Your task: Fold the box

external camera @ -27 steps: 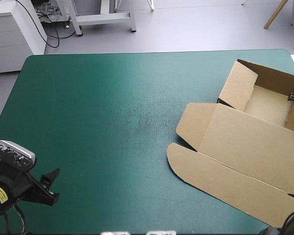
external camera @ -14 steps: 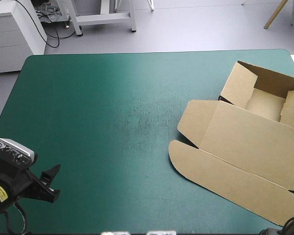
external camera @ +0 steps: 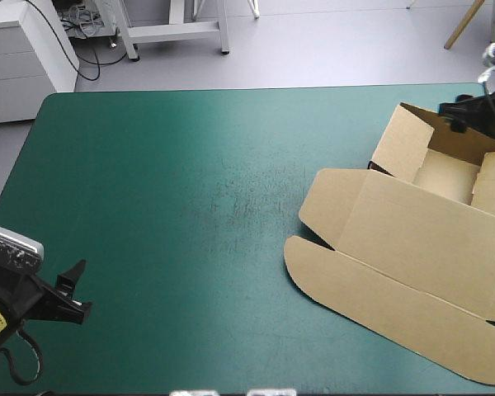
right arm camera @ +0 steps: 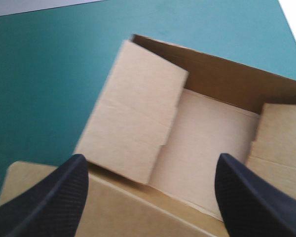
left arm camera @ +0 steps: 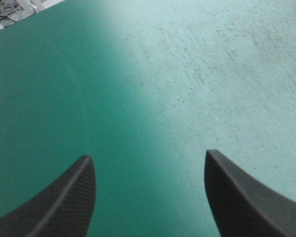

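The brown box lies at the table's right side as an open tray with walls raised and its lid spread flat toward the near edge. My right gripper hovers open above the tray's far wall; in the right wrist view the box sits ahead of its fingers, which hold nothing. Near the table's front left corner, my left gripper stands open over bare teal-green cover, far from the box.
A white cabinet and a metal frame stand on the floor beyond the far edge. The box's right part runs past the table's right edge in the high view. Bare cover spans the left and middle.
My right gripper rose out of the tray and moved to above its far wall. The tray's right wall flap now stands folded inward. My left arm drew back toward the left edge.
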`<act>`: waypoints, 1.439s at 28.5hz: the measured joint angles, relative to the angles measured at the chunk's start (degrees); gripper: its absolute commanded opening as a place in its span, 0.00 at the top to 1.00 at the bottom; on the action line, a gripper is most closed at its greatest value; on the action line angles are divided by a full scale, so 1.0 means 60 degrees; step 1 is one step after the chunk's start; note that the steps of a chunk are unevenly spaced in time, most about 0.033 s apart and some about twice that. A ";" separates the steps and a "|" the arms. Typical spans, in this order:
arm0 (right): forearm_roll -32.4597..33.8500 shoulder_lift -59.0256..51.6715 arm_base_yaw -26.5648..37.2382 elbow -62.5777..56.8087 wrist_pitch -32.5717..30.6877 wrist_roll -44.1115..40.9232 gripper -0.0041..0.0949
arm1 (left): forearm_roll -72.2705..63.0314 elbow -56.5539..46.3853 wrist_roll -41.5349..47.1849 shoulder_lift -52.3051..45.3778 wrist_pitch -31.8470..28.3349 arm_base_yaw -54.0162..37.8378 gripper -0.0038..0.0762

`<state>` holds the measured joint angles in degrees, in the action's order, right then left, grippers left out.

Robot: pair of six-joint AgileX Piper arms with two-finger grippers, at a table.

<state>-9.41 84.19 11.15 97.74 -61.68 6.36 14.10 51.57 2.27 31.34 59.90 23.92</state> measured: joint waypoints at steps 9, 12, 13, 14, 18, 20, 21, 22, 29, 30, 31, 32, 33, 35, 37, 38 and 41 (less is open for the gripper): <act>0.0681 -0.1897 -0.3385 -0.0243 0.0120 0.0000 0.49 | 0.0549 -0.0002 0.0280 0.0000 -0.0116 0.0000 0.39; 0.0701 -0.2815 -0.4163 -0.0928 0.0263 0.0093 0.54 | 0.0549 -0.0002 0.0280 -0.0010 -0.0197 0.0000 0.39; 0.0701 -0.3109 -0.4367 -0.1197 0.0308 0.0130 0.55 | 0.0528 -0.0002 0.0280 -0.0034 -0.0253 0.0000 0.39; 0.0701 -0.3558 -0.4650 -0.1655 0.0418 0.0171 0.55 | 0.0492 -0.0012 0.0280 -0.0094 -0.0364 0.0000 0.39; 0.0709 -0.4940 -0.5371 -0.3350 0.0846 0.0343 0.59 | 0.0223 -0.0197 0.0280 -0.0495 -0.0950 0.0000 0.39; 0.0709 -0.5614 -0.5577 -0.4237 0.1138 0.0369 0.60 | 0.0109 -0.0439 0.0280 -0.0741 -0.1126 0.0000 0.39; 0.0709 -0.5870 -0.5614 -0.4567 0.1249 0.0369 0.62 | 0.0054 -0.0576 0.0280 -0.0855 -0.1160 0.0000 0.39; 0.0709 -0.6180 -0.5625 -0.4954 0.1337 0.0369 0.64 | -0.0023 -0.0808 0.0280 -0.0969 -0.1181 0.0000 0.39; 0.0740 -0.8041 -0.5677 -0.7003 0.1486 0.0460 0.97 | -0.0627 -0.2215 0.0280 -0.1805 -0.1576 0.0000 0.43; 0.0699 -0.8284 -0.5677 -0.7263 0.1486 0.0546 0.97 | -0.0678 -0.2403 0.0270 -0.1946 -0.1665 0.0000 0.44; 0.0641 -0.8474 -0.5677 -0.7522 0.1499 0.0628 0.97 | -0.0722 -0.2589 0.0257 -0.2093 -0.1739 0.0000 0.45; 0.0560 -0.8713 -0.5677 -0.7780 0.1498 0.0726 0.97 | -0.0734 -0.2740 0.0248 -0.2242 -0.1794 0.0000 0.46; 0.0464 -0.8951 -0.5677 -0.8030 0.1524 0.0803 0.97 | -0.0745 -0.2930 0.0248 -0.2402 -0.1865 0.0000 0.47; 0.0290 -0.9387 -0.5677 -0.8469 0.1579 0.0893 0.97 | -0.0766 -0.3267 0.0248 -0.2681 -0.2004 0.0000 0.48; 0.0198 -0.9864 -0.5677 -0.8884 0.1682 0.0933 0.97 | -0.0816 -0.3633 0.0245 -0.2966 -0.2140 0.0000 0.49; 0.0126 -1.0319 -0.5677 -0.9364 0.1770 0.0940 0.97 | -0.0881 -0.3984 0.0245 -0.3200 -0.2206 0.0000 0.49; 0.0067 -1.1036 -0.5677 -1.0289 0.1790 0.0952 0.97 | -0.0991 -0.4497 0.0245 -0.3524 -0.2236 0.0000 0.49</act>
<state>-9.01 17.97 -22.91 36.01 -50.94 12.07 8.16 24.59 3.74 10.19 46.48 23.92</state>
